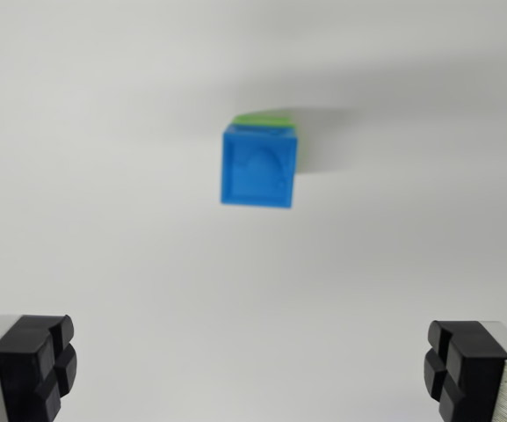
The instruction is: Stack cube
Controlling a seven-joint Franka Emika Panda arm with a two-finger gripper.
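While unlabelled, blue cube atop green cube, well apart from wide-open, empty jaws.

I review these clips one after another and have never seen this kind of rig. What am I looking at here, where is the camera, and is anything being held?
The camera sits on the robot arm's wrist and looks down at a plain white surface. The two black padded blocks in the bottom corners are the gripper; its jaws stand wide apart with nothing between them. On the surface a blue cube sits on top of a green cube, of which only an edge shows. The picture is a little blurred. Nothing is held.
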